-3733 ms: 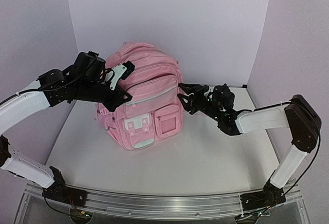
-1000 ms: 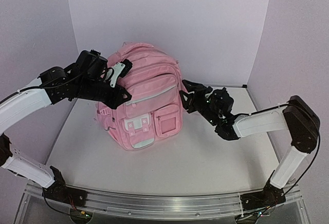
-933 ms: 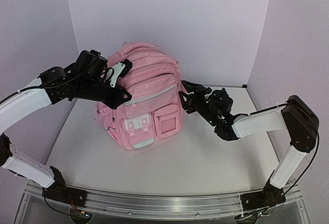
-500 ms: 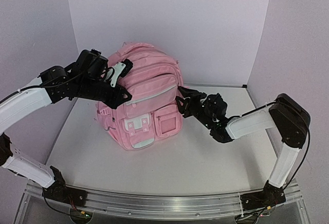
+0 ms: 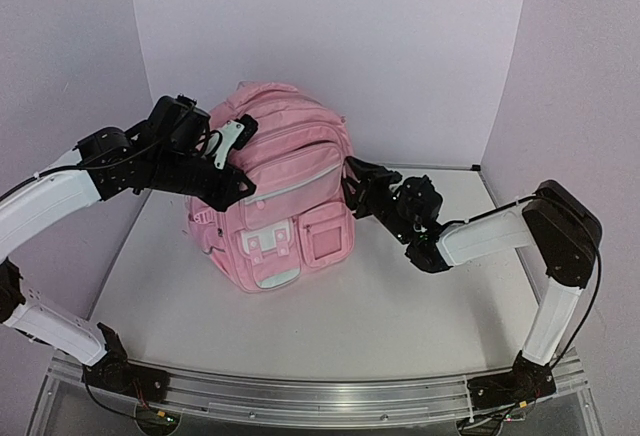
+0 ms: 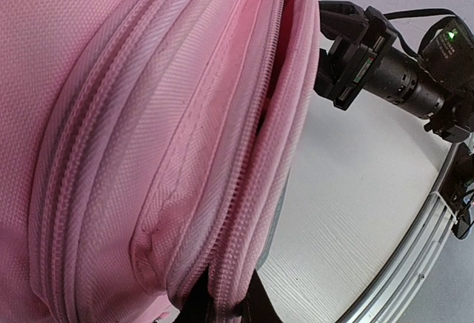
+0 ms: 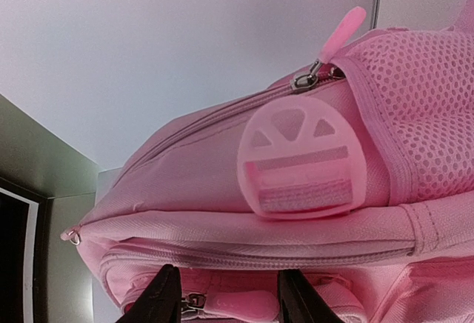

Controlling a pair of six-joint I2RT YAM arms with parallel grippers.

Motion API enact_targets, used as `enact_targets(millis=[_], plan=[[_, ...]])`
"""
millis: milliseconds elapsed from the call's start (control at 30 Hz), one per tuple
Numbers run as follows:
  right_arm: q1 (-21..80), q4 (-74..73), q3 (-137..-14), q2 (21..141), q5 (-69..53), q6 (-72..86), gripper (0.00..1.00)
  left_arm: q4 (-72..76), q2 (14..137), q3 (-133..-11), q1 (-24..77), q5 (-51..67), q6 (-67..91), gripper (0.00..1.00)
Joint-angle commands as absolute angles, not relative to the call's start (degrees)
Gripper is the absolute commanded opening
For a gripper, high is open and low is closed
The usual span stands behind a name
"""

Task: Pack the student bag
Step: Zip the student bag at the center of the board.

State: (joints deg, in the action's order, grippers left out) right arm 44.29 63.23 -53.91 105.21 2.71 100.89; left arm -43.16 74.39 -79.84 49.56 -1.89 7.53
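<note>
The student bag [image 5: 285,196], a large light-pink backpack, stands upright at the back middle of the table. My left gripper [image 5: 243,192] is at its upper left front, shut on a fold of the bag's zip edge [image 6: 229,264]; in the left wrist view the gripper [image 6: 226,302] pinches that seam. My right gripper [image 5: 350,182] is open against the bag's right side. In the right wrist view the gripper [image 7: 231,295] has a pink zip pull [image 7: 241,304] lying between its spread fingers. The bag's side [image 7: 222,160] fills that view.
The bag's side carries a round pink plastic patch [image 7: 300,160], a mesh pocket [image 7: 426,115] and a second zip pull [image 7: 342,30]. Lilac walls close the back and both sides. A metal rail [image 5: 300,396] runs along the white table's [image 5: 400,306] near edge.
My right gripper has barely moved at the bag's right side. The left gripper keeps its hold on the zip edge and has barely moved.
</note>
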Motion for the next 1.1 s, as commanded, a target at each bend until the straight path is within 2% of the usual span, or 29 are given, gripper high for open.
enact_targets(millis=[0,600,800,1067], plan=[[44.6,70.1,-56.9,104.7,2.0,102.6,0.45,-46.0,75.6,-81.7,49.4,-1.9,7.8,0.0],[44.6,72.7,-57.6,103.8,4.7,103.3,0.11,-46.6,76.4,-82.5,49.4,-1.8,7.8,0.0],[44.6,72.7,-58.2,103.0,5.3,101.0,0.09,-46.9,76.2,-82.5,49.4,-1.8,8.1,0.0],[44.6,72.1,-60.6,104.7,4.8,100.6,0.15,-47.1,76.0,-82.8,49.4,-1.5,8.3,0.0]])
